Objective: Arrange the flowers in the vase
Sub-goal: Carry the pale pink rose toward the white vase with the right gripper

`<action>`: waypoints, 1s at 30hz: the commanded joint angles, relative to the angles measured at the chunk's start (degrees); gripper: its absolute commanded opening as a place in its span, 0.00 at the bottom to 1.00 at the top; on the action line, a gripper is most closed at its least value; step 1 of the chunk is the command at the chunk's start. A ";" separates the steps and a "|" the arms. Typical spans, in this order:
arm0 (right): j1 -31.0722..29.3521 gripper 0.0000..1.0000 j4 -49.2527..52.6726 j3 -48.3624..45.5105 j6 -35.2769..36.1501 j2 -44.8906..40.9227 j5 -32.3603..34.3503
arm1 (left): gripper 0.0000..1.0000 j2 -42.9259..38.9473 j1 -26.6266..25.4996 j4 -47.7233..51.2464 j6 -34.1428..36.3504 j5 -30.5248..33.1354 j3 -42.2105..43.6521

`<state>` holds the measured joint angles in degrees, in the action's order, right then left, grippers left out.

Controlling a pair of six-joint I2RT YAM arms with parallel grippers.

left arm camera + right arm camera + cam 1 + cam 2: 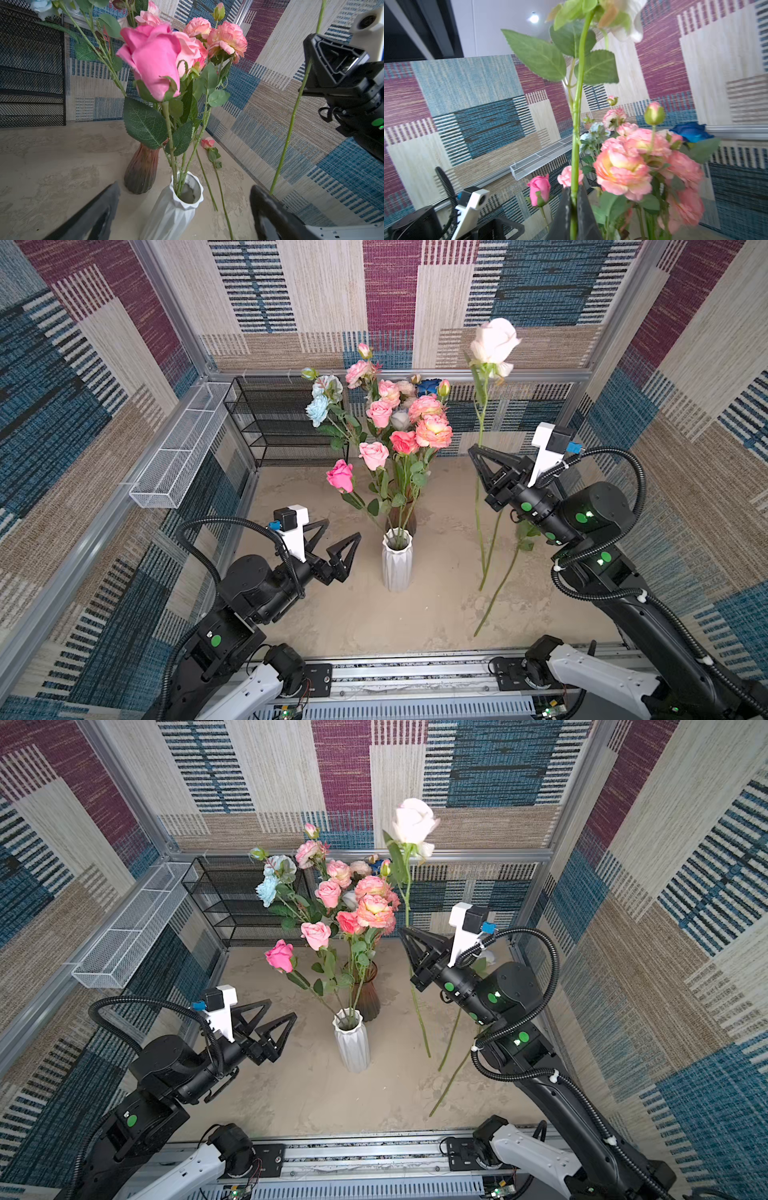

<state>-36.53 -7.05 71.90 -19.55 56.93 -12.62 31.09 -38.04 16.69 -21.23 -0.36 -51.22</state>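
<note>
My left gripper [341, 529] hangs released just beside the white vase [397, 568], which holds several pink flowers [340, 476]. Two stems [495, 597] lie on the table [353, 622] to its right. My right gripper [473, 450] is clenched on a white rose [494, 344] by its stem, bloom raised high. Behind, a brown vase [368, 998] holds more blooms [432, 431].

Black mesh rack [286, 423], several tiers, stands in the bench's back left corner, against the back wall. White mesh tray [178, 448], long and narrow, split by dividers, hangs on the left wall's frame above the bench's left edge; its far end comes near the rack's top. Bench [374, 614]: mottled sandy-beige surface. Walls [328, 290] on three sides, a woven patchwork of maroon, blue, cream and tan, held in aluminium framing [519, 375]. Metal rail [415, 672] runs along the front edge. Right wrist view: ceiling lamp [534, 18], lit.
</note>
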 commanded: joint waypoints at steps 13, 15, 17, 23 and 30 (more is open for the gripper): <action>-12.49 0.00 -32.43 10.29 8.86 18.63 -1.20 | 0.99 0.13 0.00 1.42 0.59 0.84 -1.29; -12.45 0.00 -33.09 12.07 8.12 21.23 -1.40 | 0.99 0.15 -0.01 1.45 0.75 0.98 -1.17; -12.48 0.00 -33.92 12.92 6.94 23.38 -1.93 | 0.99 0.19 -0.01 1.29 0.92 0.99 -1.08; -12.47 0.00 -37.17 11.78 4.97 27.98 -1.98 | 0.99 0.11 -0.01 1.33 1.13 0.78 -0.90; -12.49 0.00 -39.62 4.94 3.93 28.99 -0.85 | 0.99 0.00 0.00 1.26 1.33 0.71 -0.55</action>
<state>-48.95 -43.48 78.59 -14.15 86.00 -13.87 31.11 -38.04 18.31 -21.02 -0.21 -51.92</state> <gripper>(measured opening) 0.080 0.987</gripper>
